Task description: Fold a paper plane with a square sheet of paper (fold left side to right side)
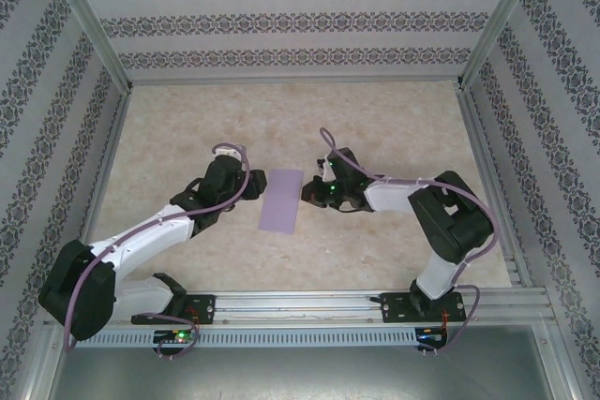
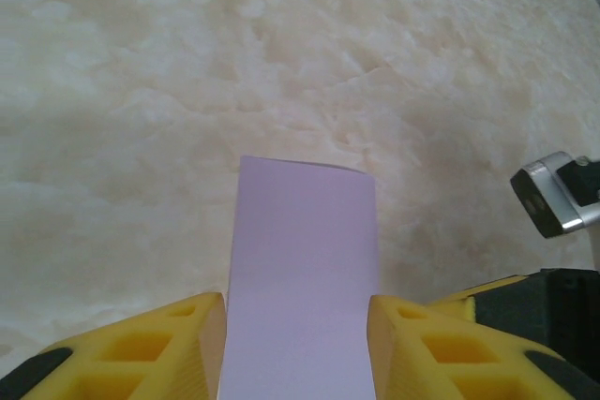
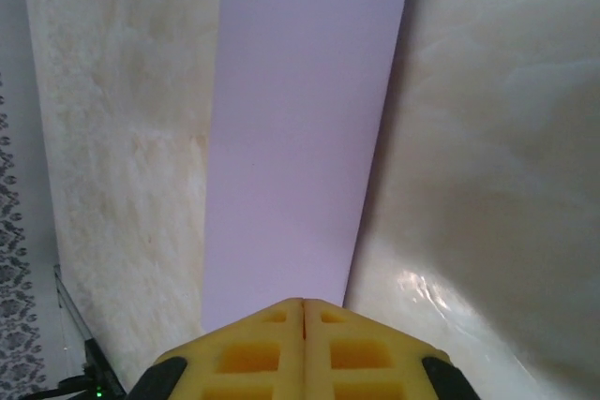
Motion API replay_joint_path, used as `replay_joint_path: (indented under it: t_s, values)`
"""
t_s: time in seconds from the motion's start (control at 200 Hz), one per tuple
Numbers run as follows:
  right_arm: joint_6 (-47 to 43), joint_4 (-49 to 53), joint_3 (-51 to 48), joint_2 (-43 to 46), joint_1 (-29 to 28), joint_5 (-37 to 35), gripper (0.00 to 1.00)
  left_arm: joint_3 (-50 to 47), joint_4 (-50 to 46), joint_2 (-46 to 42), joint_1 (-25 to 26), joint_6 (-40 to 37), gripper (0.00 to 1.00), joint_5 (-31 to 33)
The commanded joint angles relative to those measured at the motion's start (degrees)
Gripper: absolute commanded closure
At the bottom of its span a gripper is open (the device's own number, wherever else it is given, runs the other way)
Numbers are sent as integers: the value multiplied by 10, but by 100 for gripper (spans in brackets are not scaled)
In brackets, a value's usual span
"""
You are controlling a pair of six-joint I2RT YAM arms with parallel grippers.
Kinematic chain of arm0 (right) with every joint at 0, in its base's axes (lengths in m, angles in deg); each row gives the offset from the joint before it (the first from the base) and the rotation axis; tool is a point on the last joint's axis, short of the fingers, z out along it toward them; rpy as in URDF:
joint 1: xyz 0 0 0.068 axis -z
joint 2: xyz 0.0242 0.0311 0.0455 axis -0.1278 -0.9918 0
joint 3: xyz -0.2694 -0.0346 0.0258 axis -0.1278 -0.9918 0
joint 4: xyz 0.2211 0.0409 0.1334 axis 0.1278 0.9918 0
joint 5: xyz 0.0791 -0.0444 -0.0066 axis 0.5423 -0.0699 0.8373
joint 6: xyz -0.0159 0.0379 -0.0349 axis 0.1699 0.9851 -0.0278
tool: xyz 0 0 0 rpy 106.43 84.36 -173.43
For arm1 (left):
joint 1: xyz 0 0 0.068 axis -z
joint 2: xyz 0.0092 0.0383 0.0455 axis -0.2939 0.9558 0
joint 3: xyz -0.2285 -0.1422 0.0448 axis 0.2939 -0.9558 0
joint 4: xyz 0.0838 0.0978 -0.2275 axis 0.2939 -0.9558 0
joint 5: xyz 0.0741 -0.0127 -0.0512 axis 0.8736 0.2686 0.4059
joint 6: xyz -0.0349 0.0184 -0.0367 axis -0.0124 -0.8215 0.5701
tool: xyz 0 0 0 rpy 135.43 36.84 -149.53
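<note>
You had bright, even light; in the right wrist view the paper cast a soft shadow toward three o'clock, and glare marked the table at five.

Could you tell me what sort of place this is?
Likely a test booth: a marble-look tabletop walled by patterned panels on aluminium framing, with the left arm and right arm on a rail.

We see the sheet of paper flat in the middle of the table, between the two arms. The left gripper is at its left edge, the right gripper at its right edge, facing across it. From the left wrist the sheet runs between the fingers; from the right wrist it lies straight ahead of them
</note>
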Motion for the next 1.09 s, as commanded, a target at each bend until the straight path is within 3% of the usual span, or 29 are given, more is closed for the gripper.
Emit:
replay_joint_path:
  t_s: [0.0,0.31,0.56,0.859,1.089]
  values:
    - [5,-22,22,-24,-11,10,100,-8,9,-11,-8,-15,56,18]
    - [-8,-11,37,-69,-19,8,100,10,-14,6,-12,-18,56,17]
    - [-49,63,52,-81,-20,-17,100,20,-39,20,-14,-15,56,-1]
    - [-143,233,90,-81,-22,-108,100,1,-51,56,-58,54,54,-157]
    - [-167,259,82,-61,-12,-124,100,4,-8,119,-64,82,60,-254]
